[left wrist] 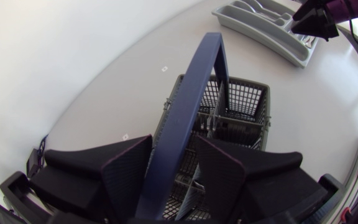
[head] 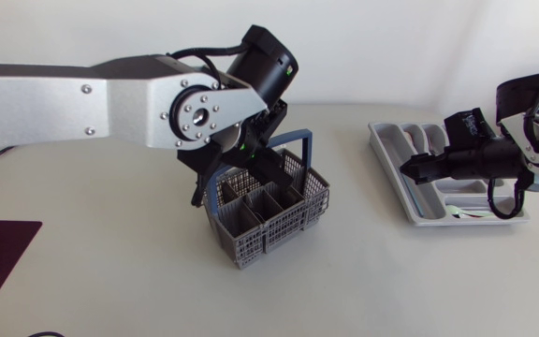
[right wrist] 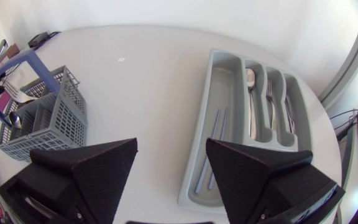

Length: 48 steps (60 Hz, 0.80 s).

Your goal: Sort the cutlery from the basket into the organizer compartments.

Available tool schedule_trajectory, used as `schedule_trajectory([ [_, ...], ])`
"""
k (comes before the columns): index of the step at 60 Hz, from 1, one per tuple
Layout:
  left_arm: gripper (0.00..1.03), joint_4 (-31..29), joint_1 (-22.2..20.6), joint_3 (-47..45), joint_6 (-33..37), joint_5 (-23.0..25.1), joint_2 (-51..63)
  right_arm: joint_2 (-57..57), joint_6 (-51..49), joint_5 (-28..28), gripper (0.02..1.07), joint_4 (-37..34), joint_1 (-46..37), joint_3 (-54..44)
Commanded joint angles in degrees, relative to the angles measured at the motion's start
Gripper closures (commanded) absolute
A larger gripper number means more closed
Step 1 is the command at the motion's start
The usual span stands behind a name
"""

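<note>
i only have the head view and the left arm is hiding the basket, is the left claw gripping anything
Observer: No. In the left wrist view the left claw is open. The blue arched handle of the grey mesh plastic basket runs between its fingers, with a gap beside one finger.
Operator: any cutlery in the basket
Observer: Yes. The right wrist view shows silver cutlery standing in its compartments.
Operator: whats in the organizer under my right arm
Observer: The grey plastic organizer tray holds a silver spoon and a silver fork in separate slots, plus thin blue sticks in the long one.
</note>
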Motion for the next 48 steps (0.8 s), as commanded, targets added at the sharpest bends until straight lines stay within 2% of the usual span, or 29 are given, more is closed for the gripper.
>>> schedule_trajectory([
  [1, 0.29, -1.8, -0.9, -2.5, -1.2, 1.3, -1.0, -2.1, -1.0, -1.7, 0.27, -0.5, 0.8, -1.7],
  [5, 0.2, -1.8, -0.9, -2.5, -0.2, 1.3, -2.0, -3.7, -1.5, -2.7, 0.27, -0.6, 1.7, -2.3],
  [9, 0.17, -1.8, -0.8, -2.4, 0.6, 1.3, -3.6, -5.1, -2.1, -3.0, 0.27, -0.8, 2.8, -3.0],
  [17, 0.16, -2.0, -0.6, -3.0, 3.2, 1.8, -8.6, -8.9, -4.2, -4.9, 0.27, -0.9, 5.4, -5.5],
  [22, 0.14, -2.1, -0.3, -4.2, 5.9, 3.6, -12.0, -12.1, -5.1, -5.6, 0.27, -0.7, 7.8, -7.3],
  [32, 0.14, -4.9, 2.1, -7.6, 9.3, 5.7, -16.7, -16.1, -4.4, -5.3, 0.27, -0.3, 14.7, -9.4],
  [36, 0.14, -5.1, 2.6, -10.3, 10.6, 8.0, -19.0, -16.6, -3.5, -3.8, 0.27, 0.1, 18.6, -9.5],
  [48, 0.14, -4.6, 3.1, -16.5, 12.6, 8.5, -22.5, -14.2, -1.2, 3.2, 0.27, 0.6, 29.4, -7.0],
])
